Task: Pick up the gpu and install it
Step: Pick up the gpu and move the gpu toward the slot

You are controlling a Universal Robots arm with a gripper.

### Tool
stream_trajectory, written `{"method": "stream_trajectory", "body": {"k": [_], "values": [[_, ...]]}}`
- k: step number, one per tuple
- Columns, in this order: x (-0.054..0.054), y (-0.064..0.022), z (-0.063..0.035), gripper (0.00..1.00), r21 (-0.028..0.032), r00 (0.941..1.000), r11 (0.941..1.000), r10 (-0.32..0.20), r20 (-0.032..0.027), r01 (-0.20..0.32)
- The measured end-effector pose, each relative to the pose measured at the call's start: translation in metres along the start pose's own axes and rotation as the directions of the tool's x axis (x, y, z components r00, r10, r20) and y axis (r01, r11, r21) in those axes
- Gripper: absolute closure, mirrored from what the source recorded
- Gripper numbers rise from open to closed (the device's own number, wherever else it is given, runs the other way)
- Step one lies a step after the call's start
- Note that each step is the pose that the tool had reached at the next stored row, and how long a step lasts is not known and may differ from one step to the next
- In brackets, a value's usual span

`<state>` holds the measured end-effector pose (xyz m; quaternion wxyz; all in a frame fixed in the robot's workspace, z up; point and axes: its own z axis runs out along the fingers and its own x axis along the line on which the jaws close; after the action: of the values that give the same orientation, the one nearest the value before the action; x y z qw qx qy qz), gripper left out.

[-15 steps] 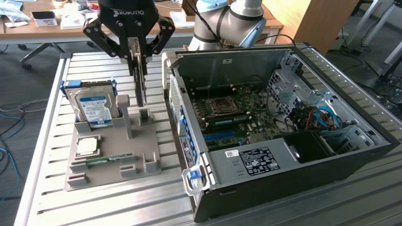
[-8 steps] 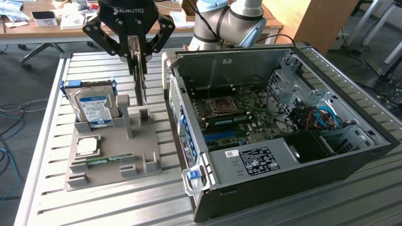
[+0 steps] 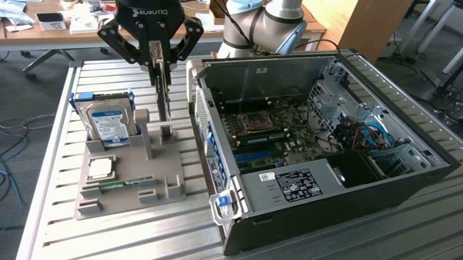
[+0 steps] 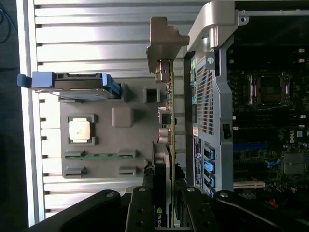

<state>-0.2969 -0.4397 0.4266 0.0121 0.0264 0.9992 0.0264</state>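
Observation:
The gpu [image 3: 164,97] hangs upright and edge-on from my gripper [image 3: 158,67], which is shut on its top edge. It is lifted a little above the grey holder tray [image 3: 130,197], close beside the open computer case [image 3: 326,162]. In the wrist view the gpu [image 4: 170,101] appears as a thin green edge with its silver end bracket [image 4: 163,41] at the far end and a black cooler near my gripper [image 4: 166,195]. The black fingers [image 4: 140,208] press on both faces. The motherboard [image 3: 268,132] lies exposed inside the case.
A silver hard drive with a blue label [image 3: 108,123] stands in the tray, with a square processor [image 3: 101,167] and a narrow memory stick [image 3: 123,184] in front of it. The case's rear wall [image 4: 205,96] stands right beside the card. All rests on a slatted metal table [image 3: 145,238].

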Motion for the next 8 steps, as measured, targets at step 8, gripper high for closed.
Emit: {"method": "stream_trajectory", "body": {"k": [8], "values": [[-0.0071, 0.0008, 0.0002, 0.73, 0.0000, 1.0000, 1.0000, 0.000, 0.0000, 0.000]]}}
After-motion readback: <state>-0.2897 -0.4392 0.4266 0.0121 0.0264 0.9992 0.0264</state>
